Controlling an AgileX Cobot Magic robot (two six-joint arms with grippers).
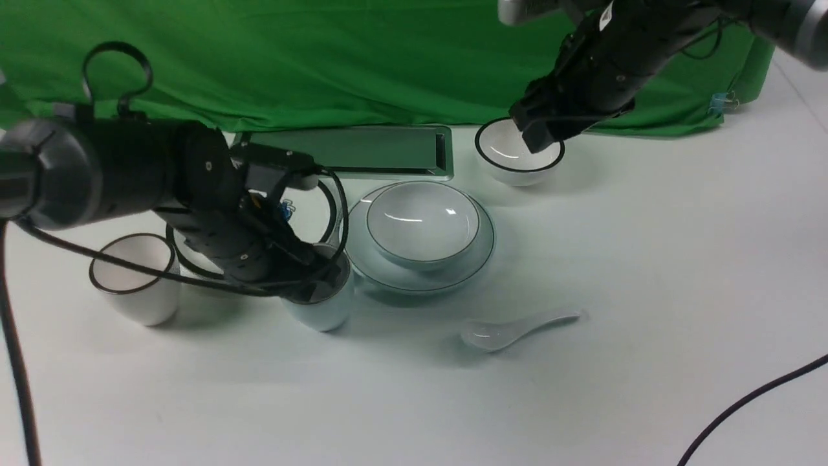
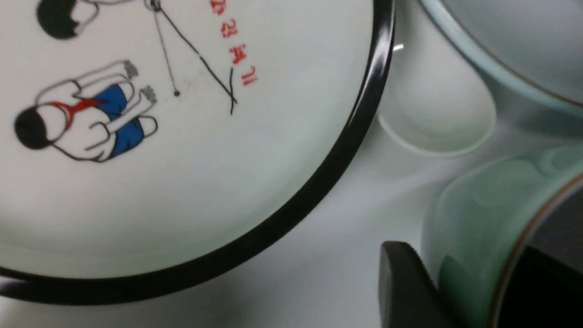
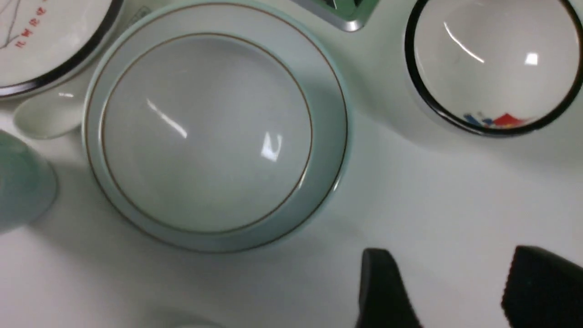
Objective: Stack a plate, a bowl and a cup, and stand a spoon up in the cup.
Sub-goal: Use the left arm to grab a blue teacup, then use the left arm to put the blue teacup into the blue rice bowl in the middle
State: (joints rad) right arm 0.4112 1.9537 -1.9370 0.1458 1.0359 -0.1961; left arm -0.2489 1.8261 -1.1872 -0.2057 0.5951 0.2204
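Observation:
The pale blue bowl point(image 1: 424, 223) point(image 3: 205, 132) sits inside the pale blue-green plate point(image 1: 394, 275) point(image 3: 332, 150) at the table's middle. The pale blue cup point(image 1: 323, 310) point(image 2: 478, 214) stands upright just left of the plate. My left gripper point(image 1: 317, 285) point(image 2: 473, 273) straddles the cup's wall, one finger point(image 2: 401, 273) close against the outside and the other inside; whether it clamps is unclear. The white spoon point(image 1: 511, 330) lies on the table in front of the plate. My right gripper point(image 1: 540, 133) point(image 3: 460, 291) hangs open and empty above the back right.
A white black-rimmed bowl point(image 1: 517, 162) point(image 3: 496, 59) sits under the right gripper. A white black-rimmed cup point(image 1: 136, 285) stands at the left. The cartoon plate point(image 2: 182, 159) point(image 3: 45, 36) lies under the left arm, another white spoon point(image 2: 437, 114) beside it. A flat green-grey tray point(image 1: 362, 152) lies behind.

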